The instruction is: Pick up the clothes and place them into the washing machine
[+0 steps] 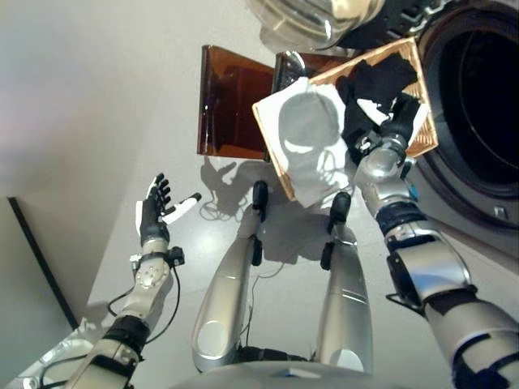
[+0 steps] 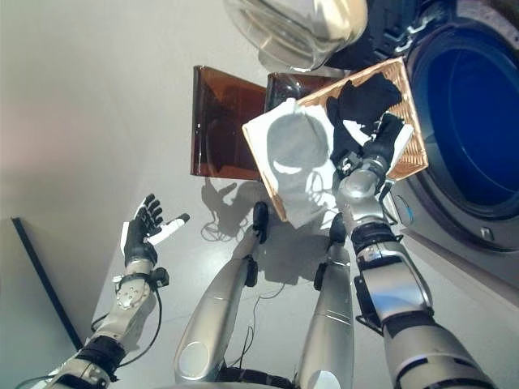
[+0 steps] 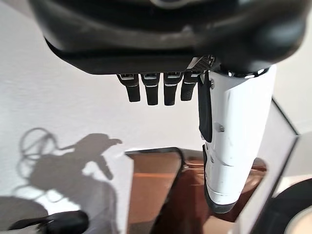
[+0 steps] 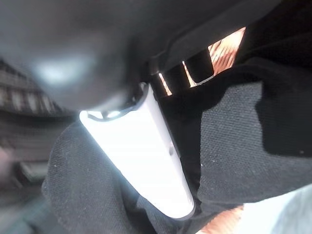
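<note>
Stage: early pick-up; nothing yet judged loaded.
Basket (image 1: 278, 166): wicker, at 12 o'clock ahead of the robot, just left of the washer (image 1: 478, 121); holds both garments.
Black cloth (image 1: 381, 81): in the basket's 2 o'clock corner, draped down toward the rim beside the washer; not lifted clear.
White cloth (image 1: 312, 138): spread over the basket's 7 o'clock half, hanging over the near rim; untouched.
Right hand (image 1: 399, 121): down in the basket on the black cloth; white thumb (image 4: 146, 156) pressed against black fabric in the wrist view, fabric bunched on both sides of it; fingers (image 4: 200, 66) over the cloth beyond; read as clamped on the black cloth, grip depth not visible.
Left hand (image 1: 152, 212): at 9 o'clock, well apart from the basket, raised over bare floor; fingers straight and spread, thumb out; holding nothing.
Washer: at 2 o'clock, door (image 1: 316, 20) swung open at 12 o'clock; drum dark, no clothing discernible inside.
Brown panels (image 1: 231, 101): on the floor to the left of the basket and partly under it; no part in the task.
Done: hand set on the first garment.
Left: lift the black cloth, carry into the drum, release; repeat for the white cloth.
</note>
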{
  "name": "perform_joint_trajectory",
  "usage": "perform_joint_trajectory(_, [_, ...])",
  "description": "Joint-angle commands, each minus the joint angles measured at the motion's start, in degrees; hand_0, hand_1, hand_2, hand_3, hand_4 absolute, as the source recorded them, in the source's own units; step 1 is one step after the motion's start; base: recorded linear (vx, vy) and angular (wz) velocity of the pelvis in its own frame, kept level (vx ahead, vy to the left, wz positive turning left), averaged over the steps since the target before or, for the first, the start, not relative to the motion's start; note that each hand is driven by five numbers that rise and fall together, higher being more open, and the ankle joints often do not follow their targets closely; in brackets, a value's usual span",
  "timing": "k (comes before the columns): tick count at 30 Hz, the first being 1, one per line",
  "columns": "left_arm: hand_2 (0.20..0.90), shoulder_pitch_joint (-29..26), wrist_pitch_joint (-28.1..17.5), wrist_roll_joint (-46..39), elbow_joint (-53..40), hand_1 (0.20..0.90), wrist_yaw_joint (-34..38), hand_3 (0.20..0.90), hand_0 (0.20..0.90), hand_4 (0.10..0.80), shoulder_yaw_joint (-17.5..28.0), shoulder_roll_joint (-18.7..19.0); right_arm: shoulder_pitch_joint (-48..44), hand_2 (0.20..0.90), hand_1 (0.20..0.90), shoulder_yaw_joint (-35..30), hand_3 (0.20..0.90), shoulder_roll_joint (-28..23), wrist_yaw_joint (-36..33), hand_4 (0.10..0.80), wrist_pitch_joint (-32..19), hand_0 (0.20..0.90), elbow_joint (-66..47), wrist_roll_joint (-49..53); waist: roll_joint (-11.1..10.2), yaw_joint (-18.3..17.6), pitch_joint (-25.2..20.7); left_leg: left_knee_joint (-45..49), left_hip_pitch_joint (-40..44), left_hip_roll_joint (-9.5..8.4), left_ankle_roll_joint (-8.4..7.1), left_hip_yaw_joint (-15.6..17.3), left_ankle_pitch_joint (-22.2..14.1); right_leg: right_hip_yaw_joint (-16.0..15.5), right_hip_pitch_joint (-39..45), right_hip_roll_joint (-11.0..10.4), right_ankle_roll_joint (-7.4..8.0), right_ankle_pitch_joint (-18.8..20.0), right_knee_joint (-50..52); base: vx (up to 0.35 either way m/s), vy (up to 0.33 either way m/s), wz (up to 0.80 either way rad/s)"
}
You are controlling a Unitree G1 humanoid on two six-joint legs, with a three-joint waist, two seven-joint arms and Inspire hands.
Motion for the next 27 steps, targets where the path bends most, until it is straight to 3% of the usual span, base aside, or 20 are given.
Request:
perform_joint_trajectory(1, [0.900,4.1,-1.4,1.1,1.2,0.900,0.8,0.900,0.900,0.800,2.8,0.7,2.1,0.200,0.200,-2.9,0.200,-1.7,2.1,0.300,-9.0,0.200,-9.7,4.0,2.0,-0.4,-3.0,-0.6,-0.4,-1.14,-2.40,2.3,-2.3,2.3,3.2,1.0,-0.83,-5.8,3.1,0.058,-0.001,-0.10])
perform_joint_trajectory(8, [0.900,5.3,-1.1,1.4,1.8,0.900,-0.3,0.900,0.900,0.800,2.1,-1.0,8.5,0.200,0.200,-7.2,0.200,0.8,5.3,0.300,-13.4,0.200,-15.1,11.6,3.2,-1.0,-5.2,-1.0,2.0,-1.13,-2.41,2.8,-2.9,2.9,5.5,0.9,-0.85,-6.3,2.0,0.051,0.001,-0.11])
perform_joint_trajectory(17, [0.900,6.5,-0.8,0.3,2.2,0.900,-3.3,0.900,0.900,0.800,0.6,-3.2,11.2,0.200,0.200,-13.8,0.200,2.9,12.6,0.300,-19.5,0.200,-19.6,27.4,6.6,-1.5,-7.9,-1.7,3.5,-1.43,-2.51,3.6,-3.1,4.2,6.4,0.8,-0.91,-7.0,1.5,0.023,0.001,-0.06])
perform_joint_trajectory(27, [0.900,7.6,-0.9,-0.6,2.9,0.900,-6.0,0.900,0.900,0.800,-0.5,-4.3,7.7,0.200,0.200,-19.4,0.200,-2.0,14.8,0.300,-21.9,0.200,-18.3,33.3,8.8,-2.0,-9.5,-2.1,4.2,-1.72,-2.56,4.2,-3.6,5.2,6.2,0.7,-1.04,-7.9,2.4,0.015,-0.001,-0.03])
